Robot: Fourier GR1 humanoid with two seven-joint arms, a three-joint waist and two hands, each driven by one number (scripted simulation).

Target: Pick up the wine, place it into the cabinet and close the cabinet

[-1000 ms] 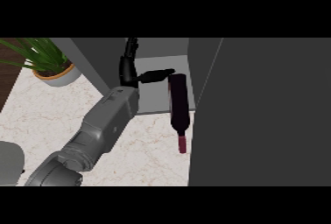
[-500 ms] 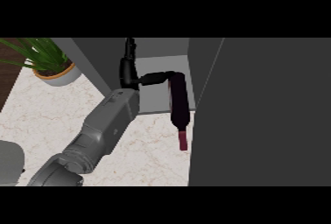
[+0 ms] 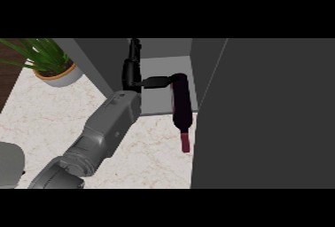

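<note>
Here the wine bottle [image 3: 181,106] is lying half inside the cabinet [image 3: 160,62], the left hand [image 3: 134,71] touching its base with the thumb.

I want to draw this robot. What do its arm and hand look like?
One arm shows: a chunky grey forearm of smooth, rounded, slightly shiny shell pieces. At its end sits a slim black hand with thin, straight fingers and a thumb. No cables, sleeves or markings show.

Pretty plain kitchen corner: pale marbled tabletop [image 3: 46,119] with faint reddish veins, and a potted plant [image 3: 47,62] with long green leaves in an orange-rimmed pot at the far left. A strip of dark wood [image 3: 8,84] shows along the left edge beside it.
</note>
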